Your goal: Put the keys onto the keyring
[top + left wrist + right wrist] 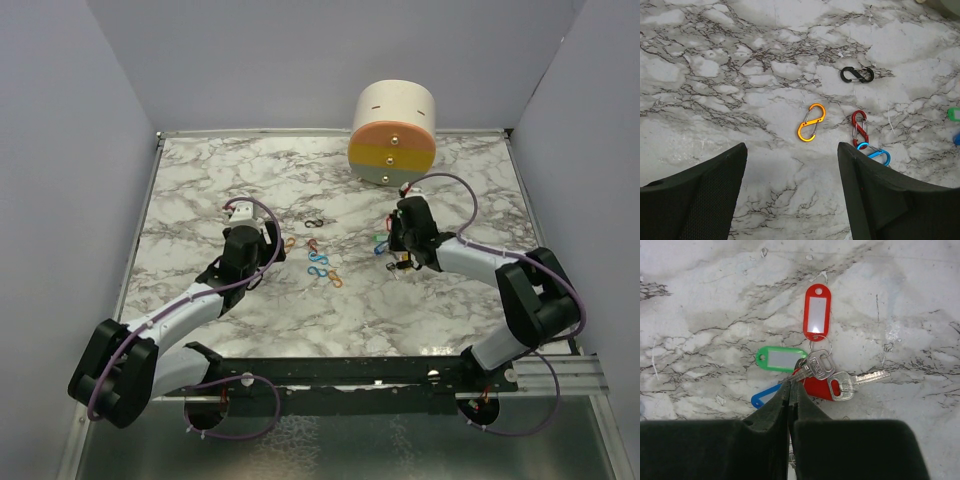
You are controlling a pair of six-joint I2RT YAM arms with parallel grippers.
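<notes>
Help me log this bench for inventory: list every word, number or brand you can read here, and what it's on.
Nothing here is legible.
On the silver key: what looks like a faint stamp on its head, too small to read.
On the red tag and the green tag: white label windows, blank.
On the orange clip, the black clip and the cylinder: no writing visible.

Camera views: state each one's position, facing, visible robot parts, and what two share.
Top external: above, behind the bases, looking down on the table; left arm, right arm.
Left wrist: above left end effector, facing orange clip; open fingers.
Right wrist: above right end effector, facing keys; shut fingers.
Shared: black clip, top and left wrist.
</notes>
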